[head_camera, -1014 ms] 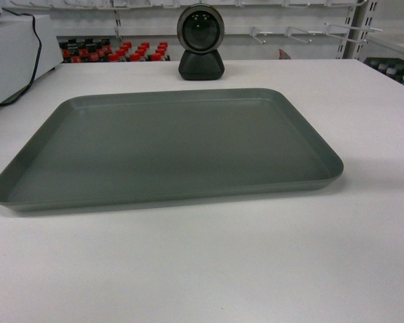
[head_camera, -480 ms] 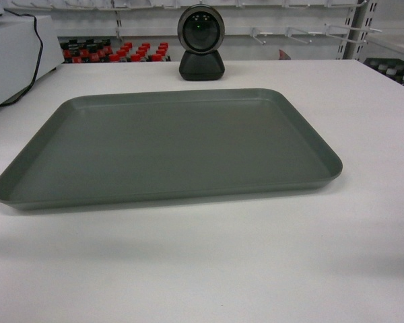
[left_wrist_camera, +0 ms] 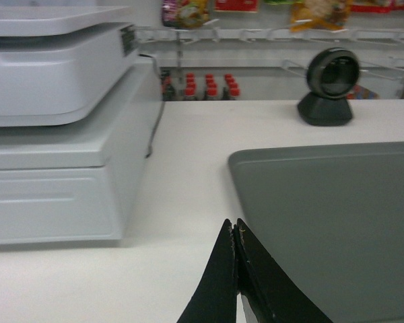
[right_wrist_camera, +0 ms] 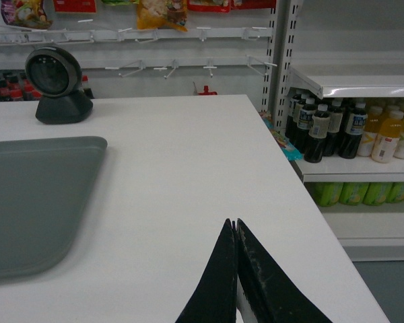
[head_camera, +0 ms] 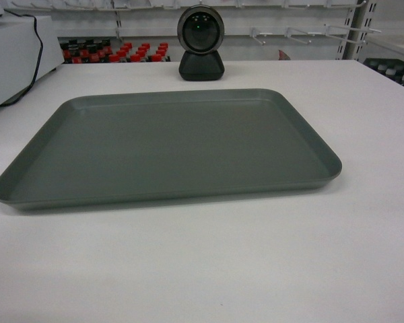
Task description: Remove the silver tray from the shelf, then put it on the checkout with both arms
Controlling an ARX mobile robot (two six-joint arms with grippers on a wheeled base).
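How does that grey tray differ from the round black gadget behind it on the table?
The silver tray is flat, wide, rectangular and matte grey; the black gadget is small, upright and ball-shaped on a stand. The tray is plain and empty, while the gadget has a dark glassy face. Both rest on the white checkout.

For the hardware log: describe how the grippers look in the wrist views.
Only fingertips show. The left gripper has slim matte black fingers tapering to points. The right gripper matches it, with pale scuffing on one black finger. No cables or markings visible.
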